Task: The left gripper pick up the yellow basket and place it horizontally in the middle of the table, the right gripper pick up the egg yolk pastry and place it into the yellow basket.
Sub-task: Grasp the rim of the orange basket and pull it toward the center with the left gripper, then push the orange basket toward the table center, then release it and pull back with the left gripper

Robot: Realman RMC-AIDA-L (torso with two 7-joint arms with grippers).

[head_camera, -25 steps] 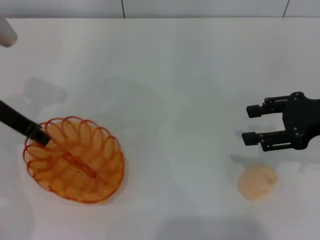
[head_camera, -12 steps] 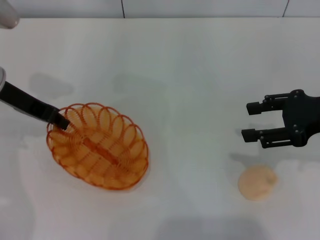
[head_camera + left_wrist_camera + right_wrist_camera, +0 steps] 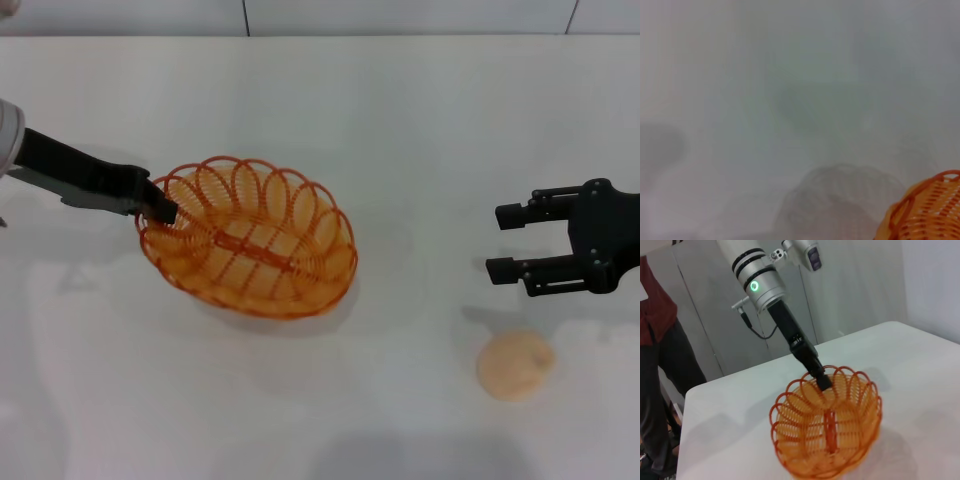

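Head view: the oval orange-yellow wire basket point(image 3: 248, 237) holds nothing and sits left of centre over the plain white table point(image 3: 400, 120), its left rim pinched in the closed fingers of the black left gripper point(image 3: 160, 208). Bare tabletop lies all around it. Well apart on the right, the black right gripper point(image 3: 508, 241) hovers with jaws spread, and the small round beige egg yolk pastry point(image 3: 515, 366) lies on the table just nearer the robot.

Left wrist view: only a corner of the basket point(image 3: 925, 210) shows above blurred tabletop.

Right wrist view: the silver-cuffed left arm grips the basket point(image 3: 827, 427) rim; a person in a red top point(image 3: 655, 305) stands beyond the table's edge.
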